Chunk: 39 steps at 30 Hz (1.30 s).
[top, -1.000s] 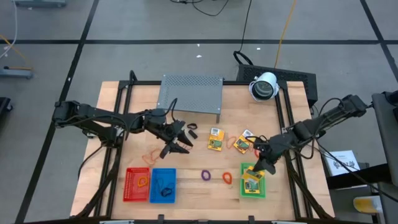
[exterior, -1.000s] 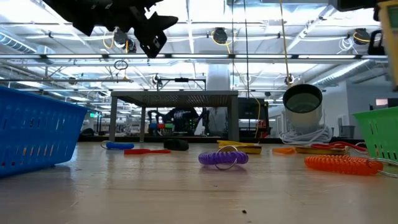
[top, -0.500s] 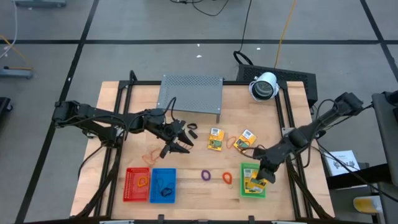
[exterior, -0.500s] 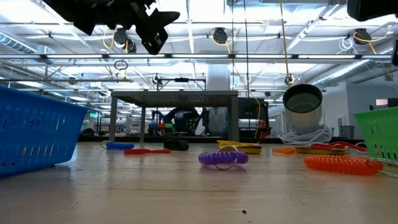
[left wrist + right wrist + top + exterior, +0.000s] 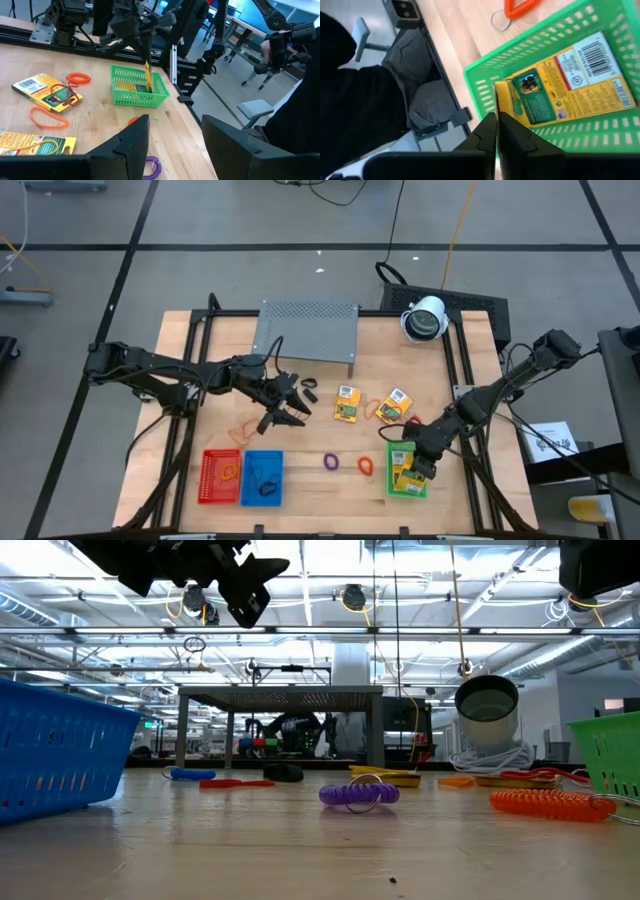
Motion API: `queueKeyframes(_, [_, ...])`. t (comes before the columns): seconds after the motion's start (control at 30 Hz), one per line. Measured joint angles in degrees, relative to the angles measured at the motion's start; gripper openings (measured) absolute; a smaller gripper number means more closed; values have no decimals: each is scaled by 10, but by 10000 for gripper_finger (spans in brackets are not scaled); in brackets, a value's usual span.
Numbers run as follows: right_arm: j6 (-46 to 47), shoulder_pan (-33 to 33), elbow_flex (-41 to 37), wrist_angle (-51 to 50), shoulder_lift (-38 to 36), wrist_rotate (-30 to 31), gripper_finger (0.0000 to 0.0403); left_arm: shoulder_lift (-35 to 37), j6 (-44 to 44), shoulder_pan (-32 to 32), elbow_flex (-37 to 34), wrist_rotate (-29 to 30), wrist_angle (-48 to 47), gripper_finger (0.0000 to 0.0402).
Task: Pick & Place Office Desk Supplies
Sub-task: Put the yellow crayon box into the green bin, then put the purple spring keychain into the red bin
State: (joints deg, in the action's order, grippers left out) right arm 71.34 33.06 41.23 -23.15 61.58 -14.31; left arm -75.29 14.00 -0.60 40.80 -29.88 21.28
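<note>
Green basket [image 5: 391, 472] at the table's front right: the right gripper [image 5: 421, 465] hangs over it, its arm reaching in from the right edge and bent down. Its fingers [image 5: 487, 131] are pinched on the top edge of a yellow packet [image 5: 148, 80], which hangs upright into the basket above another packet [image 5: 580, 80] lying flat inside. The left arm stretches in from the left, and the left gripper [image 5: 284, 406] hovers mid-table, fingers apart and holding nothing. On the bare wooden table [image 5: 320, 430] lie two more packets [image 5: 347, 405], an orange band [image 5: 245, 428] and a purple coil [image 5: 331, 462]. Beyond is a bright hall with ceiling lights.
</note>
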Motion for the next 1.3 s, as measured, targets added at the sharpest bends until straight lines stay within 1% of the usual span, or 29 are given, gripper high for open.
queueKeyframes(0.13, [0, 0, 0, -4, 0, 9, 33, 0, 0, 0, 0, 0, 0, 188])
queueKeyframes(0.47, [-12, -1, 0, -57, 0, 15, 78, 0, -1, 0, 0, 0, 0, 188])
queueKeyframes(0.63, [-24, -1, 0, -73, 0, 73, 86, 0, -2, 0, 0, 0, 0, 188])
queueKeyframes(0.8, [-53, -1, 0, -73, 0, 130, 84, 0, -2, 0, 0, 0, 0, 188])
queueKeyframes(0.9, [-67, -1, 0, -73, 0, 178, 83, 0, 3, 0, 0, 0, 0, 188])
queueKeyframes(0.97, [-75, -1, 0, -71, 0, 224, 83, 0, 13, 0, 0, 0, 0, 189])
queueKeyframes(1.1, [-78, -1, 0, -67, 0, 339, 82, 0, 59, 4, 0, -1, -8, 188])
queueKeyframes(1.3, [-99, -1, 0, -60, 0, 515, 82, 0, 123, 24, 0, 3, -68, 188])
